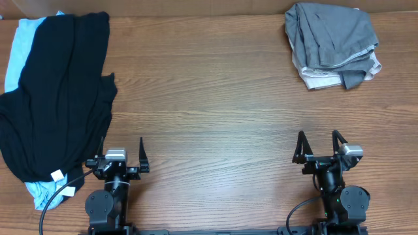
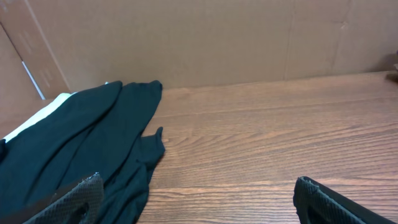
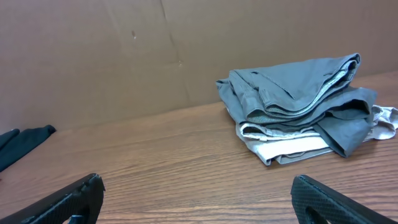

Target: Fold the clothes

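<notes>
Limp black cloth garment [image 1: 59, 91] sprawls over a light-blue garment [image 1: 18, 46] at the left of the wooden table [image 1: 215, 98]; bundled grey-olive cotton shorts [image 1: 333, 36] lie on beige shorts [image 1: 320, 79] far right. Left gripper [image 1: 122, 156] and right gripper [image 1: 319, 149] sit at the near edge, jaws spread, empty. The black fabric looks light and floppy; pinch it at hem corners

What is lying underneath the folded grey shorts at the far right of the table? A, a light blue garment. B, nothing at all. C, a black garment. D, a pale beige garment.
D: a pale beige garment sticks out from under the grey shorts along their near edge.
</notes>
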